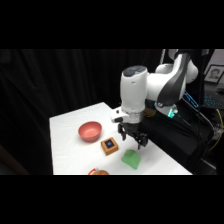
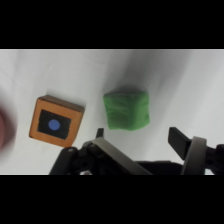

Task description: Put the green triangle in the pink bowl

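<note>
Side view: the white bench (image 1: 75,155) juts out of a black surround, its far corner at the upper middle and its right edge running down toward the lower right. The pink bowl (image 1: 90,131) sits toward the far left part, with bare white surface around it on all sides. Near it, toward the front, lies the orange-brown square block (image 1: 109,145) with a dark blue centre, apart from the bowl. The green triangle (image 1: 131,159) rests flat on the bench further front and right, close to the right edge, apart from the square block. At the front edge a red and orange thing (image 1: 99,172) is cut off by the frame.

The arm reaches in from the upper right, its thick white wrist pointing straight down. The gripper (image 1: 135,142) hangs above the gap between the square block and the green triangle, just over the triangle's far side.

In the wrist view the fingers (image 2: 179,137) stand spread apart, grasping nothing; the green triangle (image 2: 126,109) lies on the white surface beyond and between them, untouched. The square block (image 2: 55,121) lies beside it across a strip of bare surface, and a blurred pink edge (image 2: 4,131) of the bowl shows at the frame's side.
</note>
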